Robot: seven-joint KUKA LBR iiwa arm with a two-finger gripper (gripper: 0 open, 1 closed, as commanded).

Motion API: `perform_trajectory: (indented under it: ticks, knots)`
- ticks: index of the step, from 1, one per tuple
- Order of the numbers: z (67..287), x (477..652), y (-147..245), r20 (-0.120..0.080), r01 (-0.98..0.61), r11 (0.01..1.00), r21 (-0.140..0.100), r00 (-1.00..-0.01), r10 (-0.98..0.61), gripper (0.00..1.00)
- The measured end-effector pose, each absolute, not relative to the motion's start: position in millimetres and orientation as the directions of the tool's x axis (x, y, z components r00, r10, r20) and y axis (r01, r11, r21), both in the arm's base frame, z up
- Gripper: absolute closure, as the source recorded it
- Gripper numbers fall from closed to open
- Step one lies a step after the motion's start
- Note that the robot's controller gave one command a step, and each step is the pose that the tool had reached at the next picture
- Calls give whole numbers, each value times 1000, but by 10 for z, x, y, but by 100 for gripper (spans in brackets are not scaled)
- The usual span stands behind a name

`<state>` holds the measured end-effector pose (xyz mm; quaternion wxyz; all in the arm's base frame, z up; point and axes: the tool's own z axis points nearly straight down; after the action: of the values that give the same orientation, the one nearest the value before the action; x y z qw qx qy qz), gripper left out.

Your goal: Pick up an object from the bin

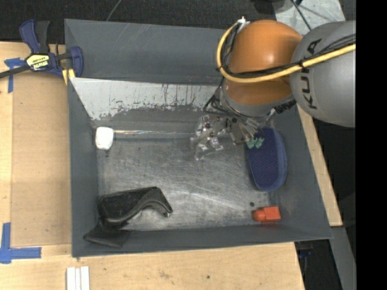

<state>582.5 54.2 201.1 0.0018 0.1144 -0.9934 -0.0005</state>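
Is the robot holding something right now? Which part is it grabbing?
No, nothing shows in the tool. It hangs over the floor of the bin, just left of the blue oval thing.

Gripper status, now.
Gripper: open or shut cannot be told; it sits over the bin floor, just left of the blue oval pad.

The middle of the bin (181,180) floor lies bare, leaving broad room between the black curved piece (130,204) in the near-left corner and the blue oval pad (266,162) along the right wall. A small white lump (104,138) sits by the left wall and an orange block (266,214) near the front right corner. The gripper (208,139) hangs over the back middle, seemingly just beside the pad.
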Motion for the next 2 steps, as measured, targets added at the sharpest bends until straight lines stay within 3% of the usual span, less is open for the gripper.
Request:
perform_trajectory:
  ticks: [1,2]
  knots:
    - [2049,5844,535,-4,-225,974,0,-974,-225,0]
    - [1248,5825,994,4,-177,984,2,-984,-177,0]
